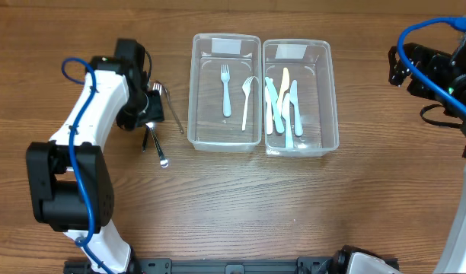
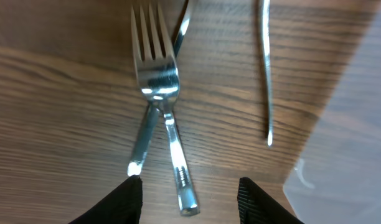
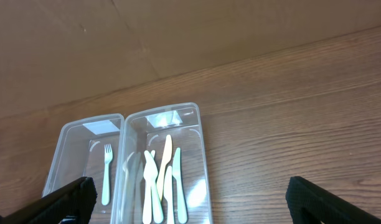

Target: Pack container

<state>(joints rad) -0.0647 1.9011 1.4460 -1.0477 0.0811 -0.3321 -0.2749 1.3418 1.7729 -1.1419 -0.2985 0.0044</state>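
The left gripper (image 2: pixel 190 202) is held released and empty. Its 2 fingers are spread to either side of the handle end of a metal fork (image 2: pixel 158 78). The fork lies flat on the wooden table (image 1: pixel 240 205), just left of 2 clear containers. A second metal utensil (image 2: pixel 141 146) is crossed beneath it, and the 2 pieces touch near the fork's neck. What kind that lower piece is cannot be told. A thin third utensil (image 2: pixel 266 74) lies apart to the right, near a container wall.

The step in hand is judged to be the pick-up of the fork for packing. The grip is best taken near the free end of the handle, where the 2 handles have diverged and only the fork would be caught. Because the fork is thin and lies flat, the fingertips should be lowered almost to the wood before they are closed. Polished steel is likely to slip, so a square, firm closure across the narrow handle is advised. A straight upward lift should keep the lower utensil from being dragged.

2 plastic forks (image 1: pixel 225 91) are held in the left container (image 1: pixel 206 125) and plastic knives (image 1: pixel 296 106) in the right container (image 1: pixel 320 91). The left container is therefore judged the proper destination. The right gripper (image 3: pixel 190 199) is held wide apart and empty, well to the right.
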